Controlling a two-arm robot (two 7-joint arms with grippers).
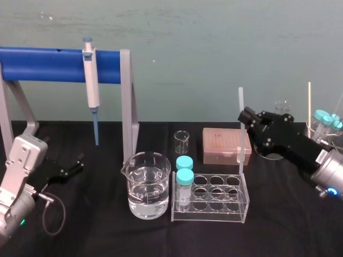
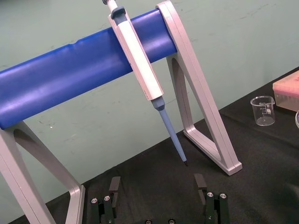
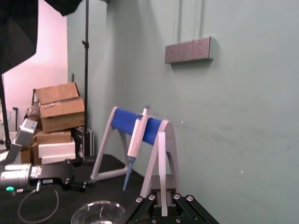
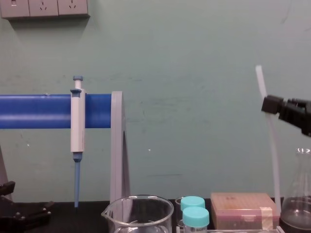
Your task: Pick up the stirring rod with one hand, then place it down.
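The stirring rod point(image 1: 240, 139) is a thin translucent white rod standing almost upright at the right of the table. My right gripper point(image 1: 247, 115), black and blocky, is shut on the stirring rod near its upper part. The chest view shows the rod point(image 4: 273, 145) leaning slightly, with the right gripper point(image 4: 270, 104) clamped below its top end. Its lower end hangs by the back right corner of the tube rack point(image 1: 244, 206); whether it touches anything I cannot tell. In the right wrist view the rod point(image 3: 162, 196) rises between the fingers. My left gripper point(image 2: 157, 184) rests open at the table's left point(image 1: 75, 167).
A water-filled beaker point(image 1: 148, 184) stands left of the tube rack, which holds two teal-capped tubes point(image 1: 185, 176). Behind are a small beaker point(image 1: 181, 142) and a pink tip box point(image 1: 225, 145). A pipette point(image 1: 91, 80) hangs on the blue stand point(image 1: 48, 65). Glassware point(image 1: 324, 120) crowds the far right.
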